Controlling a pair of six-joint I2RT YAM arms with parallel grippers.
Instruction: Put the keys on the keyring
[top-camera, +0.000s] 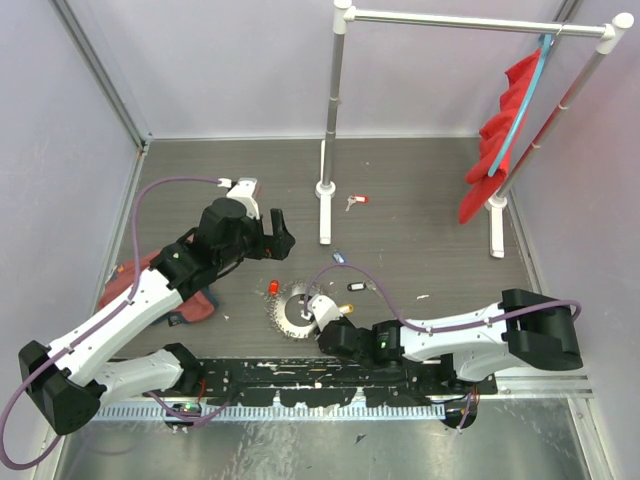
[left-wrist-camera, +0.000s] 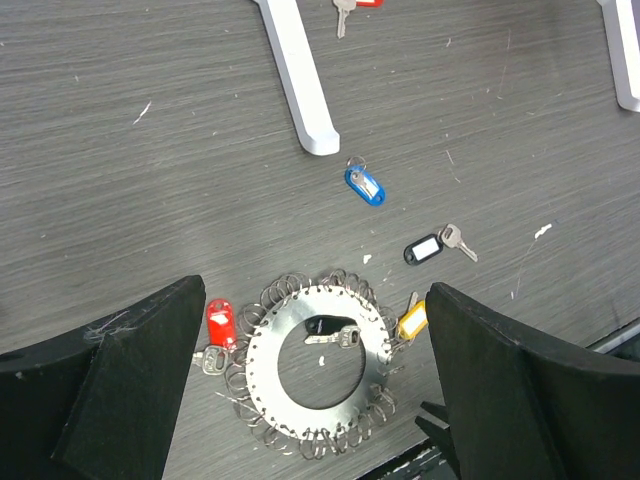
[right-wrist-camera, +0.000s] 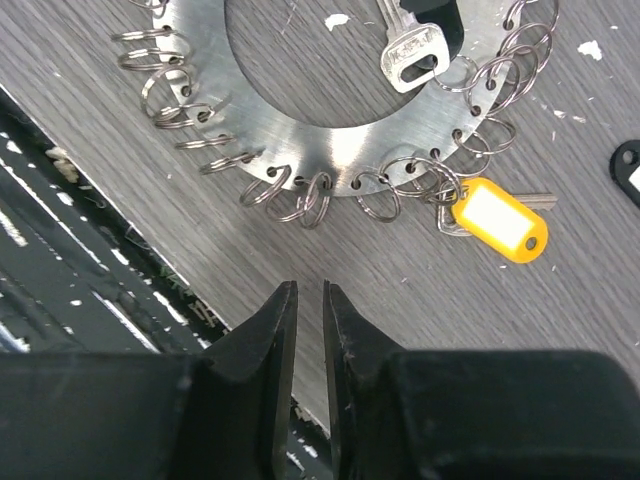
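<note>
My right pincer (right-wrist-camera: 309, 290), barely parted and empty, hovers just short of the keyring (right-wrist-camera: 218, 90); the yellow key (right-wrist-camera: 498, 222) lies ahead-right, seemingly already hooked.

This is a robotics lab test cell. Plain panel walls (top-camera: 230, 70) in an aluminium frame (top-camera: 100, 70) enclose a grey table (top-camera: 420, 190). The left arm (top-camera: 120, 320) and right arm (top-camera: 450, 328) are bolted to a black rail (top-camera: 300, 372) at its near edge.
</note>
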